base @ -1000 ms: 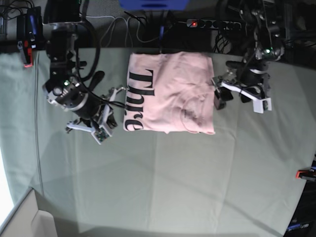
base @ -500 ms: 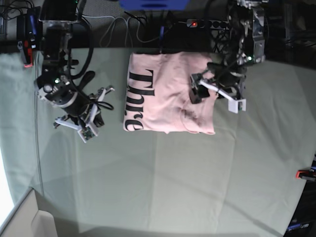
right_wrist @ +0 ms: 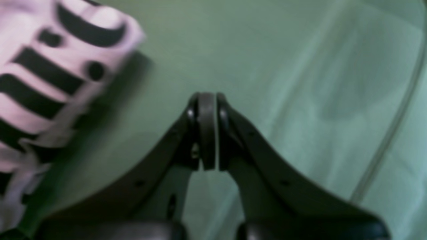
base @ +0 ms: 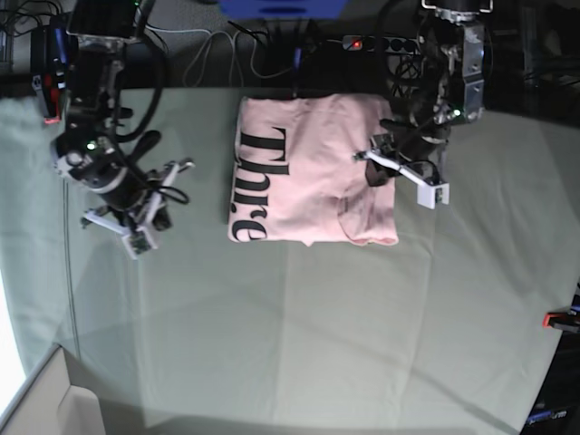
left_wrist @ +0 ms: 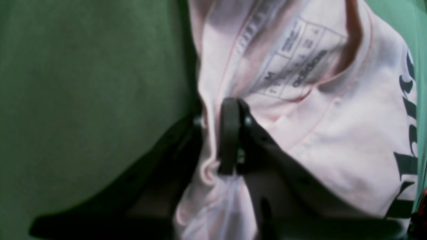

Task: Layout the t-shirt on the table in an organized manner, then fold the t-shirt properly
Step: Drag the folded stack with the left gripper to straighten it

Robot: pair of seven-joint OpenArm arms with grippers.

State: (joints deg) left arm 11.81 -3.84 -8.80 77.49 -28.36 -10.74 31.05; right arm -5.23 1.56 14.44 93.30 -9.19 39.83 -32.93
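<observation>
T-shirt (base: 313, 172) – one, folded | table (base: 317, 335) – one | hands: two

The table (base: 299, 344), cloth-covered, bears the folded t-shirt (base: 308, 172).

Black serif lettering on the pale pink cotton t-shirt (left_wrist: 333, 126) runs off my left wrist view's right edge; its printed neck label (left_wrist: 293, 66) is clear enough to read "M" and "adidas".
</observation>
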